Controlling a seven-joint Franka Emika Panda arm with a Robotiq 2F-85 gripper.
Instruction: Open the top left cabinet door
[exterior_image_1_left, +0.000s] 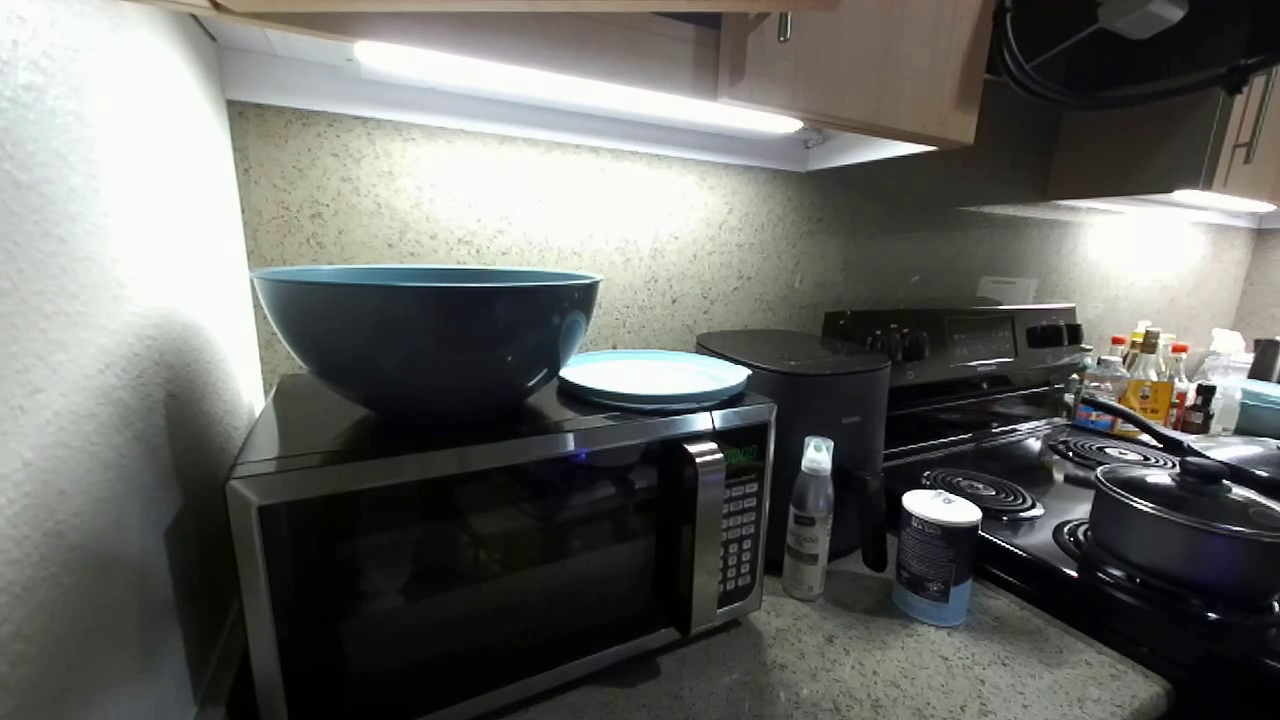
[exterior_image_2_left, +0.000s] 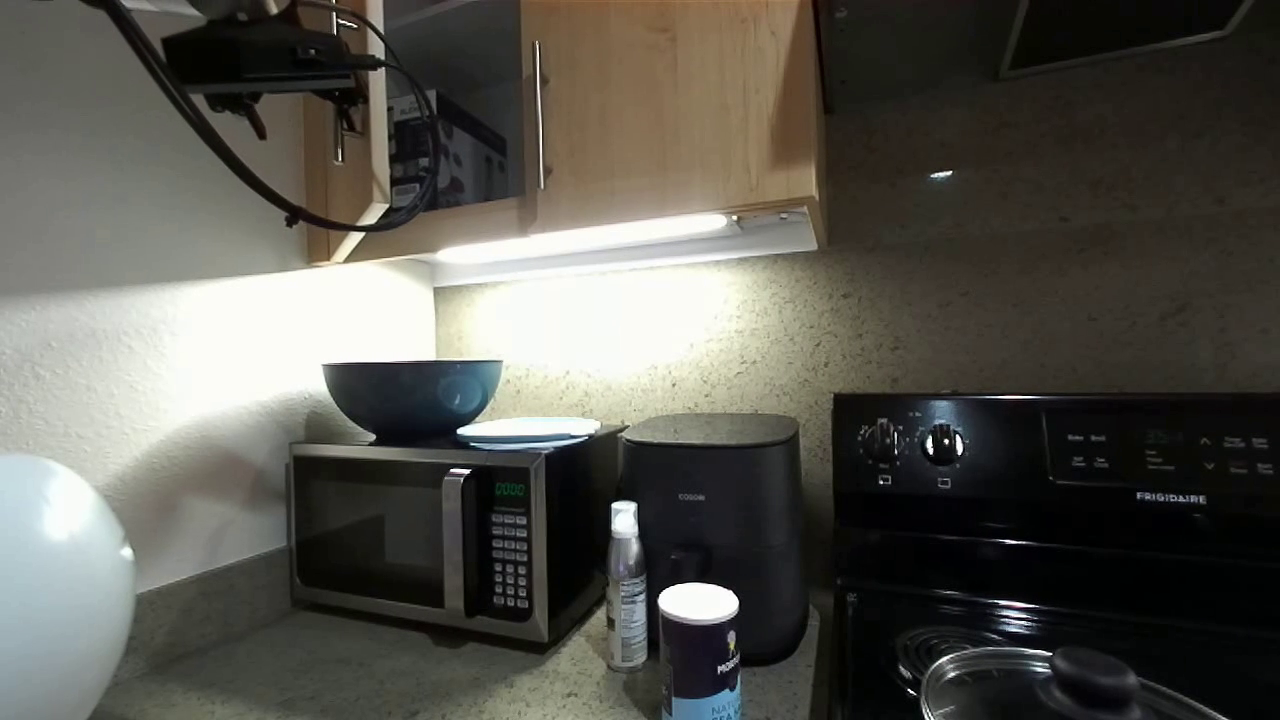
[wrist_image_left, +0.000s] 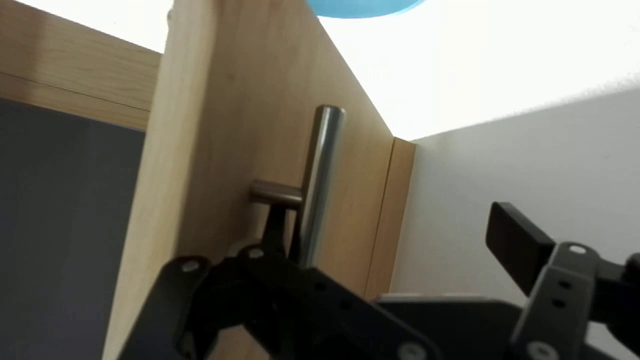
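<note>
The left cabinet door (wrist_image_left: 280, 90) is light wood and stands swung out in the wrist view, with the dark cabinet interior (wrist_image_left: 70, 215) beside its edge. An exterior view also shows the door (exterior_image_2_left: 352, 190) standing out from the cabinet. Its metal bar handle (wrist_image_left: 320, 170) is vertical, with its lower end (exterior_image_2_left: 338, 148) also in an exterior view. My gripper (wrist_image_left: 400, 230) is open. One finger is between the handle bar and the door, just by the handle's post. The other finger is apart from the door, toward the wall. The fingertips are not clear in the exterior views.
The right cabinet door (exterior_image_2_left: 670, 110) is shut. A box (exterior_image_2_left: 450, 150) stands inside the open cabinet. The white wall (wrist_image_left: 500, 175) is close to the door's hinge side. Below are a microwave (exterior_image_2_left: 420, 530), a large bowl (exterior_image_2_left: 412, 400) and an air fryer (exterior_image_2_left: 715, 530).
</note>
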